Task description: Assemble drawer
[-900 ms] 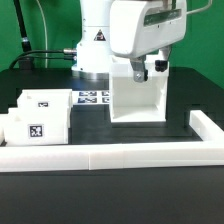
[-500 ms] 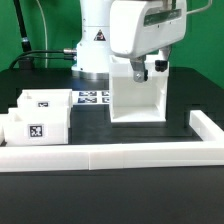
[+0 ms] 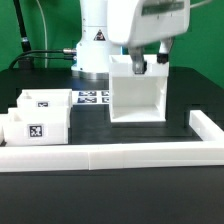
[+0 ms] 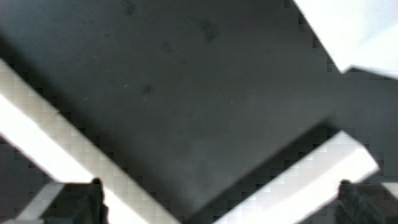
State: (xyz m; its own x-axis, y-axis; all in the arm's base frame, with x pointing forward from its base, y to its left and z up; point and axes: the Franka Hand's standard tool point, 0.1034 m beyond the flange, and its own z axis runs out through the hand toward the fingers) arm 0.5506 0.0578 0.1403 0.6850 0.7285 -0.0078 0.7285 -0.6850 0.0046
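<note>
The drawer's large white housing (image 3: 138, 97) stands upright on the black table, right of centre in the exterior view, its open front facing the camera. My gripper (image 3: 148, 64) hangs just above the housing's top edge, with its jaws wide apart and holding nothing. In the wrist view the gripper (image 4: 222, 206) shows only its two dark fingertips (image 4: 80, 204) at the picture's corners. Between them are the white border rails and the black table. The two small knobbed trays (image 3: 44, 112) (image 3: 28, 131) sit one behind the other at the exterior view's left.
The long low white border rail (image 3: 110, 156) runs along the front and turns back at the exterior view's right (image 3: 207, 130). The marker board (image 3: 92, 98) lies flat behind the trays. The robot's base (image 3: 92, 45) stands at the back.
The gripper has stayed at about the same height near the housing's top. The housing and trays have not moved.
</note>
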